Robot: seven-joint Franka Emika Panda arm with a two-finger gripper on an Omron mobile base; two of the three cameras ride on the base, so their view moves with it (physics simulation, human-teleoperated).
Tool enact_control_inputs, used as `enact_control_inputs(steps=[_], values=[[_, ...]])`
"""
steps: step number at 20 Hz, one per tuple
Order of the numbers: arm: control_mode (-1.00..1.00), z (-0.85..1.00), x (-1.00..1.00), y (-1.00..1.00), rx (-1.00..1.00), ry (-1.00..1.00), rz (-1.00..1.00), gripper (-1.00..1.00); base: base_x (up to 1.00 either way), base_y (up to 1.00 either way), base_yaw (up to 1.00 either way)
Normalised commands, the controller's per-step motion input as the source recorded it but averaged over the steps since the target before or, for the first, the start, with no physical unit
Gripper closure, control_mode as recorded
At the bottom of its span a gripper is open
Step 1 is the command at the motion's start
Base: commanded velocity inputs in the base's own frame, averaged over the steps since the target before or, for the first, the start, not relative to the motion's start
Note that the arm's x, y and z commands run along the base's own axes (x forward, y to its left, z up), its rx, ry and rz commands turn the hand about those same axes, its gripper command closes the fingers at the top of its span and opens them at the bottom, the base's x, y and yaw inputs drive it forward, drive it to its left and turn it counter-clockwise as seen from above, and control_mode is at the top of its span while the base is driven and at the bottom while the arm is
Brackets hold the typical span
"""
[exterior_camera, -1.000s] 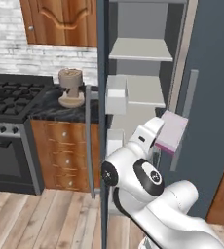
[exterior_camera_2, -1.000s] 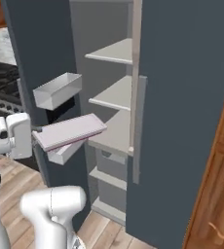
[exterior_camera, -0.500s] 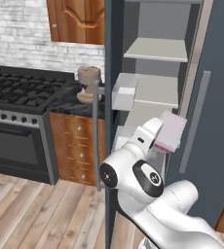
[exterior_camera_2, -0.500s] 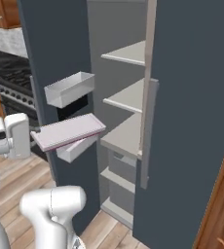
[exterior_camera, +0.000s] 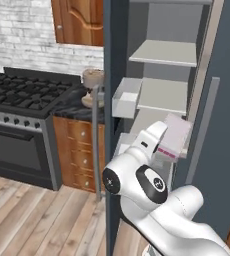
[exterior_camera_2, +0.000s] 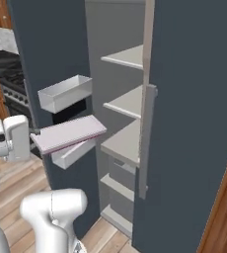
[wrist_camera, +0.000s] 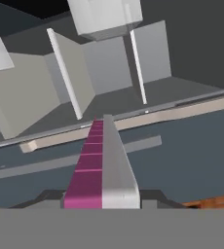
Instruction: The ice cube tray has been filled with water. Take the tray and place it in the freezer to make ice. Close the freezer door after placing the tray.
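While the claw (exterior_camera_2: 34, 141) stays mostly hidden behind the white wrist, it is clenched on one short end of the ice cube tray (exterior_camera_2: 68, 133), which juts out from it flat and nearly level, a touch higher at its far end. In the hand view the tray (wrist_camera: 102, 165) runs straight away from the camera, edge-on, one face magenta and the other pale grey. From the left base view the tray (exterior_camera: 173, 136) hangs in the air at the open front of the freezer (exterior_camera: 207, 100), level with a pale shelf (exterior_camera: 159, 97) and clear of it. The freezer door (exterior_camera_2: 41, 54) stands swung open beside the tray, with a grey bin (exterior_camera_2: 66, 93) on its inner side just above the tray. Left of the freezer sit a black stove (exterior_camera: 22, 92) and wooden drawers (exterior_camera: 79, 150).
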Motion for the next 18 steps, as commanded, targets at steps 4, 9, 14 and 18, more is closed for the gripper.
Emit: enact_control_inputs(steps=[4, 9, 14, 18], values=[[1.0, 0.0, 0.0, 0.0, 0.0, 0.0, 0.0, 1.0, 0.49, -0.21, 0.18], [1.0, 0.0, 0.0, 0.0, 0.0, 0.0, 0.0, 1.0, 0.22, -0.31, 0.16], [1.0, 0.0, 0.0, 0.0, 0.0, 0.0, 0.0, 1.0, 0.32, -0.25, 0.14], [1.0, 0.0, 0.0, 0.0, 0.0, 0.0, 0.0, 1.0, 0.24, -0.31, 0.09]])
